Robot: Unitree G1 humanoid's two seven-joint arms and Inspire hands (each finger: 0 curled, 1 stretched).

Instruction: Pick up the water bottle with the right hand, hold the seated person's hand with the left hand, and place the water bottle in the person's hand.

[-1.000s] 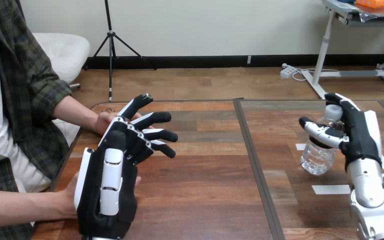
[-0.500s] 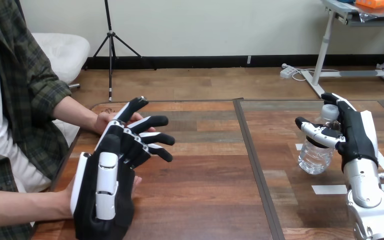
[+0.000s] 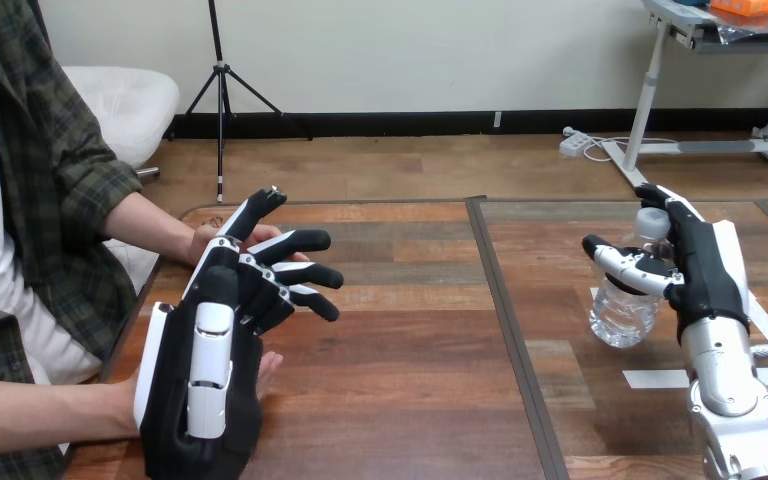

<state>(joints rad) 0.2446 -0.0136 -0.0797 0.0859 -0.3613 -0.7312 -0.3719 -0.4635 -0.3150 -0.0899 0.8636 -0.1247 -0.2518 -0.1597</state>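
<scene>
- Looks like a robot test lab.
- White tape marks [image 3: 658, 379] are stuck on the wooden desk [image 3: 410, 400], just beside the water bottle [image 3: 615, 315].

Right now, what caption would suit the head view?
Right hand grips the water bottle; open left hand beside the person's hands.

right hand [image 3: 705, 280] and water bottle [image 3: 617, 316] moved leftward, left hand [image 3: 210, 370] lower

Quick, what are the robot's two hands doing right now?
Left hand: open, fingers straight.
Right hand: closed round the water bottle.
</scene>
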